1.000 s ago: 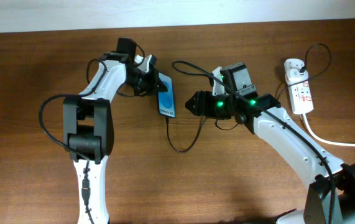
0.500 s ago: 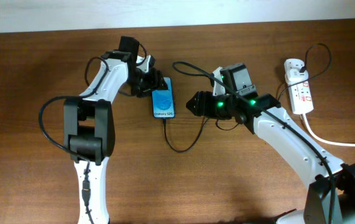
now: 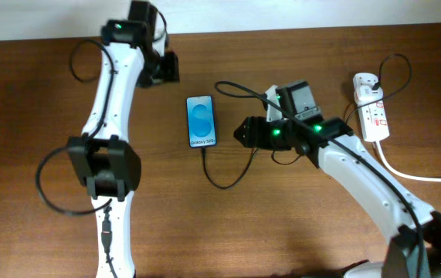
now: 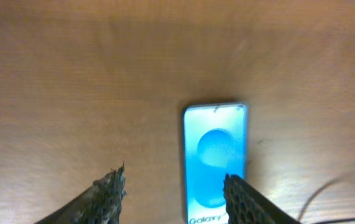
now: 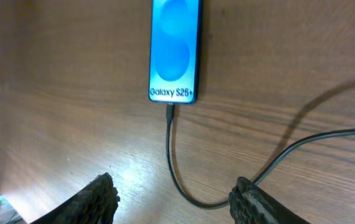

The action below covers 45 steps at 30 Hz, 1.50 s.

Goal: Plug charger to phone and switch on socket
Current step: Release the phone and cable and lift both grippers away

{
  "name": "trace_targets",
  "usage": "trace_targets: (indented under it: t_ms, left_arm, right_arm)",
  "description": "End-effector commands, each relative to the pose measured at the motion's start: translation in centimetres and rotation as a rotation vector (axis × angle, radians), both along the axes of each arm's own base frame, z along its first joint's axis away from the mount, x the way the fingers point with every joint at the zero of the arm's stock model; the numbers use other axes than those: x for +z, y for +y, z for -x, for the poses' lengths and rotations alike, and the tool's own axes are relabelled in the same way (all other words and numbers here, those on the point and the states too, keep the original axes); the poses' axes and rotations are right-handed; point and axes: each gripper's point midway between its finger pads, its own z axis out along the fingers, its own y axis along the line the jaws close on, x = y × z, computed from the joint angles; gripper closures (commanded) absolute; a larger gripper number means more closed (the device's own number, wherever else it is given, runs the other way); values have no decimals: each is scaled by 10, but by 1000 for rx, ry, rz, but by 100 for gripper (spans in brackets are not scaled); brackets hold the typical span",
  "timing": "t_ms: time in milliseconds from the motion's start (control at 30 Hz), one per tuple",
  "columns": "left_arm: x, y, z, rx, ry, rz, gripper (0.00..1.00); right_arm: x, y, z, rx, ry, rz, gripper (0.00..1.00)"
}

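Note:
The phone (image 3: 201,121) lies flat on the table with its blue screen up, and nothing holds it. The charger (image 3: 222,184), a thin black cable, has its plug tip (image 5: 170,113) in the phone's near end and curls away across the wood. My left gripper (image 3: 166,68) hangs open and empty, up and to the far left of the phone (image 4: 216,158). My right gripper (image 3: 242,130) is open and empty just right of the phone (image 5: 175,50), above the cable loop (image 5: 178,177). The socket (image 3: 372,112) lies at the far right.
A thick white cord (image 3: 417,176) trails from the socket to the right edge. Another black cable loops over the socket's far end (image 3: 394,69). A pale wall strip borders the table at the back (image 3: 282,15).
My left gripper opened and let go of the phone, which now lies flat. The left arm drew back and up toward the far left. The right arm hardly moved.

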Motion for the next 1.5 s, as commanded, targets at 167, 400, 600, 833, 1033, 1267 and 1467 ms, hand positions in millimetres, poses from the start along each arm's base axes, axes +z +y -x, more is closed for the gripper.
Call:
trace_targets:
  t_ms: [167, 400, 600, 833, 1033, 1267, 1467]
  left_arm:
    - [164, 40, 9, 18, -368, 1, 40]
    - [182, 53, 18, 44, -397, -4, 0]
    - [182, 53, 18, 44, -397, -4, 1]
    - [182, 53, 18, 44, -397, -4, 1]
    - [182, 53, 18, 44, -397, -4, 1]
    - [182, 53, 18, 44, -397, -4, 1]
    - [182, 53, 18, 44, -397, -4, 1]
  right_arm:
    - [97, -84, 20, -129, -246, 54, 32]
    - [145, -126, 48, -273, -402, 129, 11]
    - [134, -129, 38, -286, -374, 154, 2]
    - [162, -127, 40, -291, -481, 120, 2]
    - [160, -131, 47, -302, -470, 135, 1]
    - [156, -143, 44, -352, -465, 190, 2]
    - [156, -149, 43, -376, -470, 214, 2]
